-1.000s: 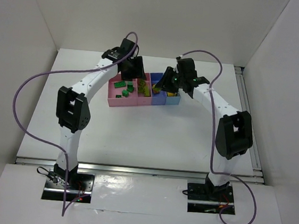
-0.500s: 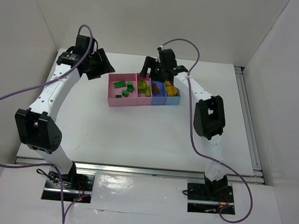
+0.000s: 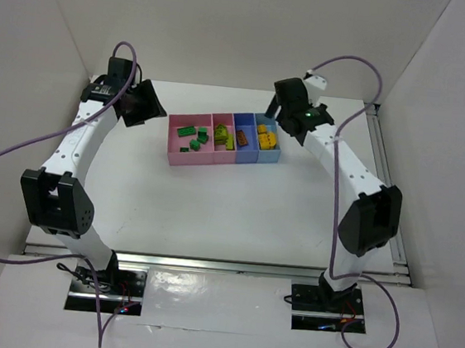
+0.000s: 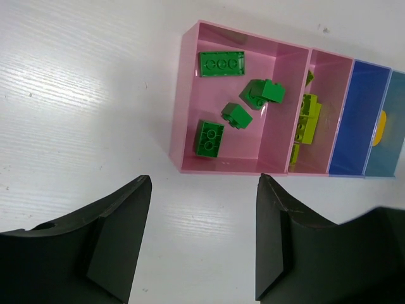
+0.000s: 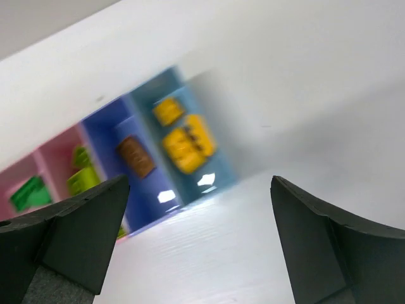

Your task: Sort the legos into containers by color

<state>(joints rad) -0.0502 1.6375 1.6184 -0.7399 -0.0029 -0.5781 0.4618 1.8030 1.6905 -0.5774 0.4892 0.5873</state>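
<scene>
Hovering over your white table between white walls, the left gripper and right gripper gape wide, holding nothing.

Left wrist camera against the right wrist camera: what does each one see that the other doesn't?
Only the left wrist view shows the whole wide pink bin with its five dark green bricks. Only the right wrist view, blurred, shows the orange-brown brick in the blue-purple bin and the yellow bricks whole in the light blue bin. Both show the lime green bricks in the narrow pink bin; the left tool and the right tool are each open and empty.
</scene>
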